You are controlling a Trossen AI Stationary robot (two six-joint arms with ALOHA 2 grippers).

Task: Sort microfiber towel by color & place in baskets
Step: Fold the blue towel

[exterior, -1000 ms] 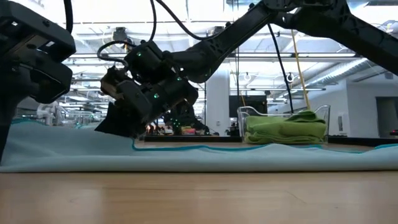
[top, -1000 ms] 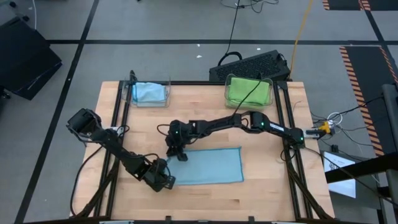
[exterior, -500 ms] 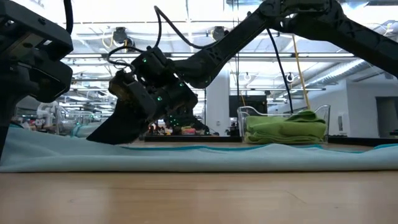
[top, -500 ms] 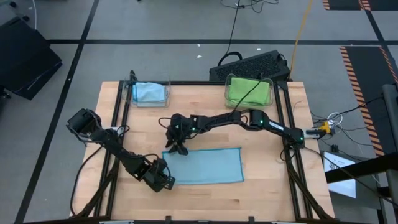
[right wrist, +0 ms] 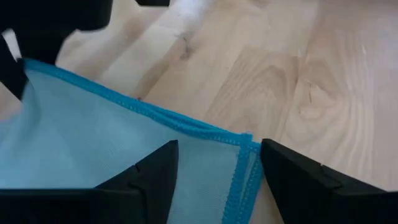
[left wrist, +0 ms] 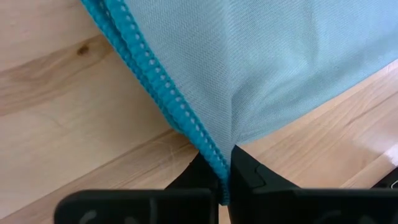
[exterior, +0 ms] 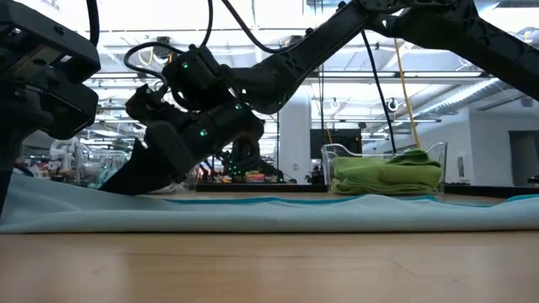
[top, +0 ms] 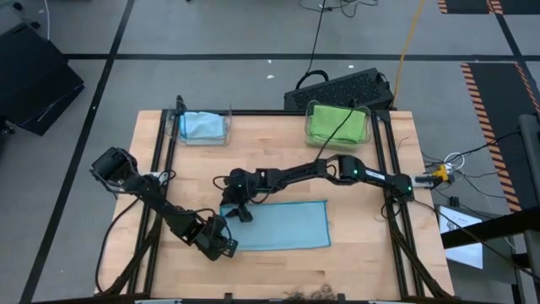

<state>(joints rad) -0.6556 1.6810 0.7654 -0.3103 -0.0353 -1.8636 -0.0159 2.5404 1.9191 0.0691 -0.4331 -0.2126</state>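
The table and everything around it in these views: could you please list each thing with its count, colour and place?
Spread light blue microfiber towel: one, teal-edged, flat on the front middle of the table.
Folded light blue towel: one, in the back-left bin.
Folded green towel: one, in the back-right bin.
Clear plastic rectangular bins: two, see-through, back-left and back-right corners.
Light wooden table: one, with a black frame.
Black case with a handle: one, on the floor behind the table.
Left gripper: one, dark, shut on the spread towel's front-left corner.
Right gripper: one, dark, open over the spread towel's back-left corner.
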